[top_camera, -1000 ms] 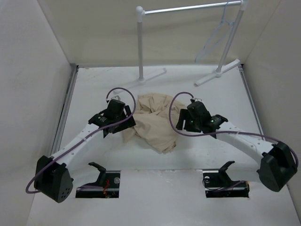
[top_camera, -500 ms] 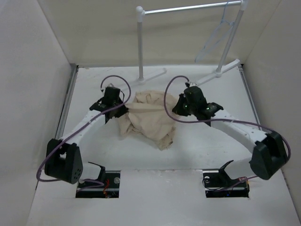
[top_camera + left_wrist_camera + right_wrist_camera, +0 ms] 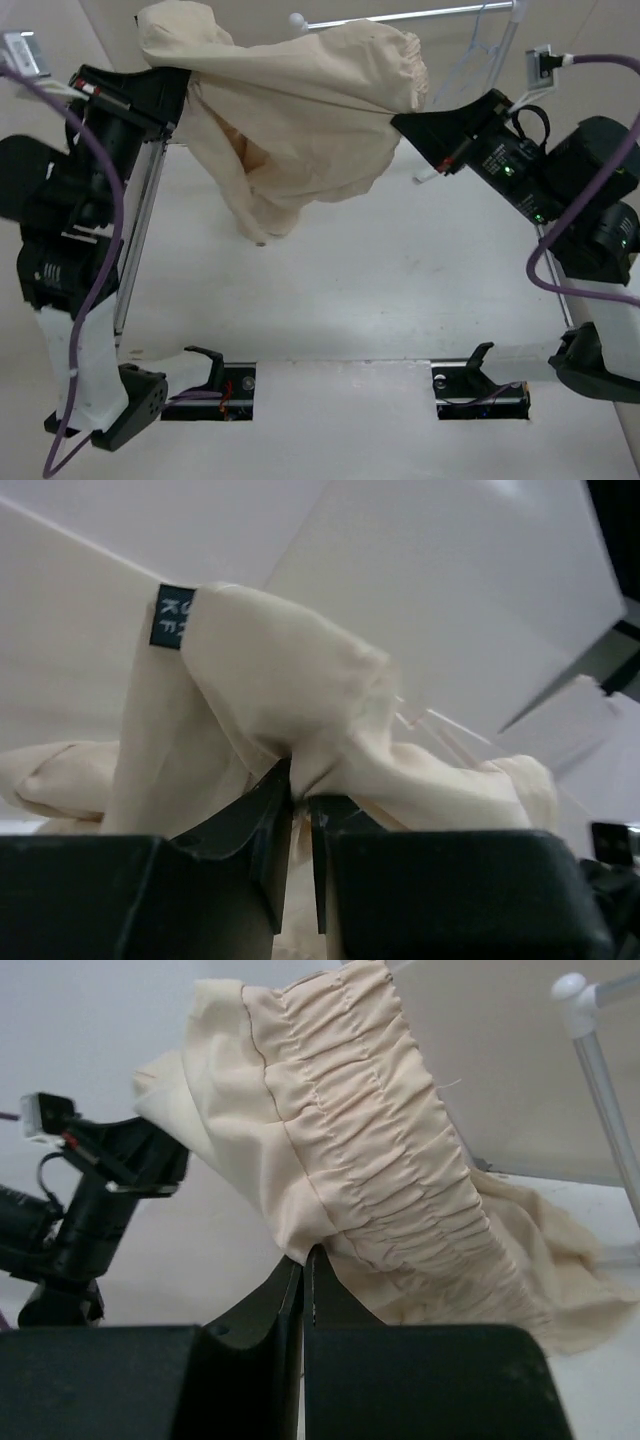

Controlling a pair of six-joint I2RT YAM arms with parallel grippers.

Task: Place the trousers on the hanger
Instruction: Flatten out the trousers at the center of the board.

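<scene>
The beige trousers (image 3: pixel 290 110) hang high above the table, stretched between my two grippers, with loose cloth drooping down in the middle. My left gripper (image 3: pixel 183 82) is shut on a fold of the trousers (image 3: pixel 270 670) near a small dark label (image 3: pixel 175 615); its tips (image 3: pixel 300 792) pinch the cloth. My right gripper (image 3: pixel 402 122) is shut on the gathered elastic waistband (image 3: pixel 380 1130), the cloth clamped at its tips (image 3: pixel 303 1256). The pale hanger (image 3: pixel 470 65) hangs from the rack rail at the back right, just behind the right gripper.
The white garment rack (image 3: pixel 400 16) stands at the back, its post (image 3: pixel 600 1060) close to the right of the lifted cloth. White walls close in both sides. Two black holders (image 3: pixel 210 362) (image 3: pixel 480 358) sit at the near edge.
Both grippers shut on the trousers lying on the table, then the arms rose and spread, lifting the cloth high toward the camera and the rack.
</scene>
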